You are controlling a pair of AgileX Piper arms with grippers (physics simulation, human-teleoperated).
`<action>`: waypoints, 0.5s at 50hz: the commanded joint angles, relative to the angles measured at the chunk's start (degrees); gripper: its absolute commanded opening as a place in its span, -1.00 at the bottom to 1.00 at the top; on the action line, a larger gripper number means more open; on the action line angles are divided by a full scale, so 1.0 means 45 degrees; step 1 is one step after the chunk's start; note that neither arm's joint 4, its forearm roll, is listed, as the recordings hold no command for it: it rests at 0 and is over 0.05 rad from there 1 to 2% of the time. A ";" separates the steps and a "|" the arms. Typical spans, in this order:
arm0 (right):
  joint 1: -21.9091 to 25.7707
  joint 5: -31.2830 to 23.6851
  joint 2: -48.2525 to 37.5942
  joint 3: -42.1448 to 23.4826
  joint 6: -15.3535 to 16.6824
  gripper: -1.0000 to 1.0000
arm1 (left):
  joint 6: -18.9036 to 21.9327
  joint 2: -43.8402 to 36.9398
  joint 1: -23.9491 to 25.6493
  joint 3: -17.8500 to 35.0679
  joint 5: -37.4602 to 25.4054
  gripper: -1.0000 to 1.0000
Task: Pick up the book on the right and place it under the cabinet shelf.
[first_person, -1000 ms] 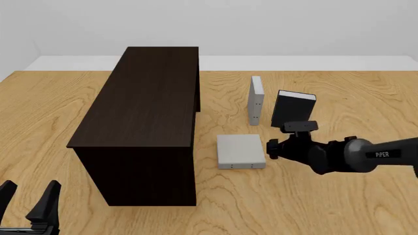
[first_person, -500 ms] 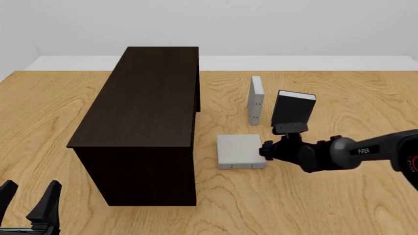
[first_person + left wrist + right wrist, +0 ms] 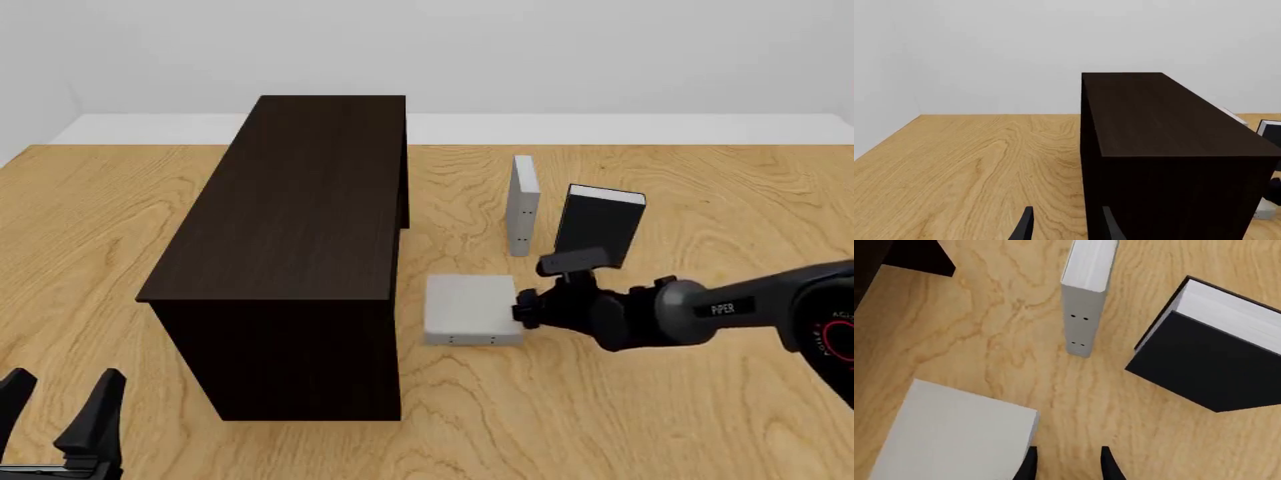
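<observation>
The book (image 3: pixel 470 310) is thin and light grey and lies flat on the table, just right of the cabinet shelf (image 3: pixel 300 220), with a small gap between them. My right gripper (image 3: pixel 523 308) is low at the book's right edge, open, with nothing between its fingers. In the right wrist view the book (image 3: pixel 954 435) lies beside one finger (image 3: pixel 1029 465) of that gripper (image 3: pixel 1067 465). My left gripper (image 3: pixel 60 410) is open and empty at the near left, and its wrist view (image 3: pixel 1066 227) faces the cabinet's end (image 3: pixel 1167 130).
A second grey book (image 3: pixel 523 205) stands upright behind the flat one and shows in the right wrist view (image 3: pixel 1084 295). A thicker black book (image 3: pixel 598 225) leans to its right (image 3: pixel 1214 365). The wooden table (image 3: pixel 694 400) stretches right and forward.
My right gripper has moved left and taken the flat grey book with it, sliding it closer to the cabinet. The left arm has not moved.
</observation>
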State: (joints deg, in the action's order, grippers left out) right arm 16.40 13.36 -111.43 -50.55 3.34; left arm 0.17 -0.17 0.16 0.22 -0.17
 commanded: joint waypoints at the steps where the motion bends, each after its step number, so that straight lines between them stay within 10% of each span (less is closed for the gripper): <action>1: 0.2072 0.1235 -0.0722 0.0635 -0.4218 1.00 | -0.0003 0.0010 0.0012 0.0019 -0.0027 1.00; 25: 0.2834 0.0860 -0.1086 -0.0327 -0.4345 1.00 | -0.0005 0.0012 0.0011 0.0076 -0.0085 1.00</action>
State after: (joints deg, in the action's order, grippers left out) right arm 22.99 11.21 -112.78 -53.46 -5.04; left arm 0.16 -0.15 0.14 0.36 -0.34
